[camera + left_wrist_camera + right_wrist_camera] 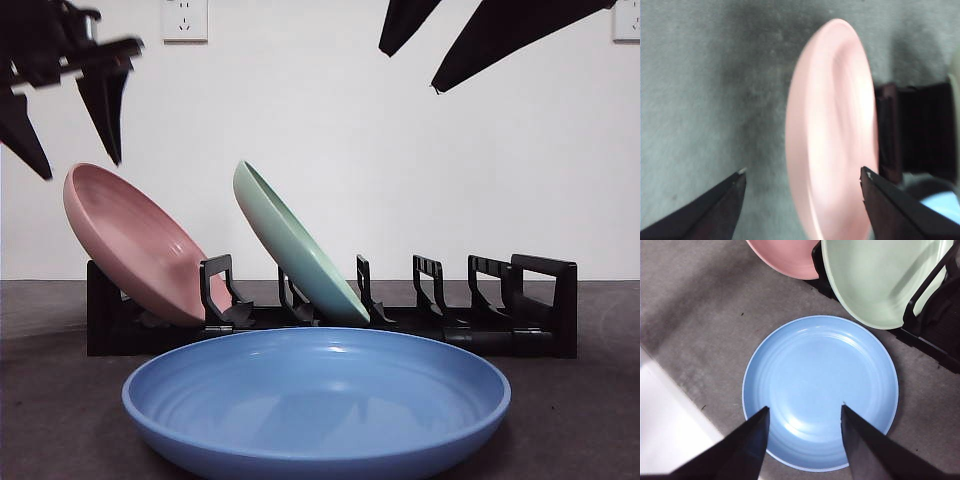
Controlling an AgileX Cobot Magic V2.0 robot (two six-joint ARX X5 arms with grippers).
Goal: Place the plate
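Note:
A blue plate [316,400] lies flat on the table in front of the black rack [540,310]. Leaning in the rack's left slots are a pink plate [135,245] and a green plate [295,245]. My left gripper [65,125] hangs open just above the pink plate [832,130], whose rim sits between the jaws without touching them. High at the upper right, my right gripper [435,40] is open and empty. In the right wrist view that gripper [805,412] is above the blue plate [820,390], with the green plate [880,280] and pink plate [785,257] beyond.
The rack has several empty slots [455,290] on its right side. A wall with a power socket [185,18] stands behind. In the right wrist view a white strip [667,430] borders the grey table.

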